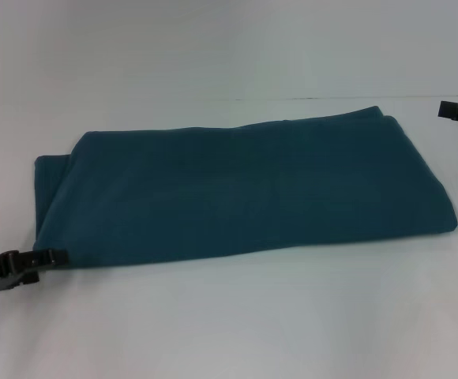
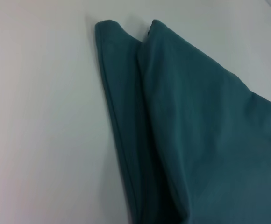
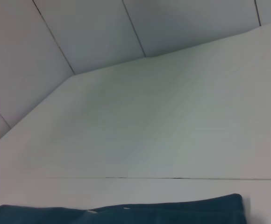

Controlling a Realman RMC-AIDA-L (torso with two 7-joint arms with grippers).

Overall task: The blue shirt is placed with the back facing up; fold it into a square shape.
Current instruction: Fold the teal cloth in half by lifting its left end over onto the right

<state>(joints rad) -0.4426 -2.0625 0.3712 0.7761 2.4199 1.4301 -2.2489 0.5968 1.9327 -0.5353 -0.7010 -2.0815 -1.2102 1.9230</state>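
The blue shirt point(image 1: 245, 189) lies folded into a long flat rectangle across the white table, plain side up. My left gripper point(image 1: 52, 257) sits low on the table at the shirt's near left corner, its tip touching or just short of the fabric edge. The left wrist view looks closely at the shirt point(image 2: 210, 140), where two stacked layers end in rounded corners. My right gripper point(image 1: 453, 110) shows only partly at the picture's right edge, beyond the shirt's far right corner and apart from it. The right wrist view catches just a strip of the shirt point(image 3: 126, 212).
The white table point(image 1: 253, 324) spreads around the shirt on all sides. A thin seam in the table top point(image 3: 173, 178) runs behind the shirt. A pale panelled wall point(image 3: 93, 32) rises past the table's far edge.
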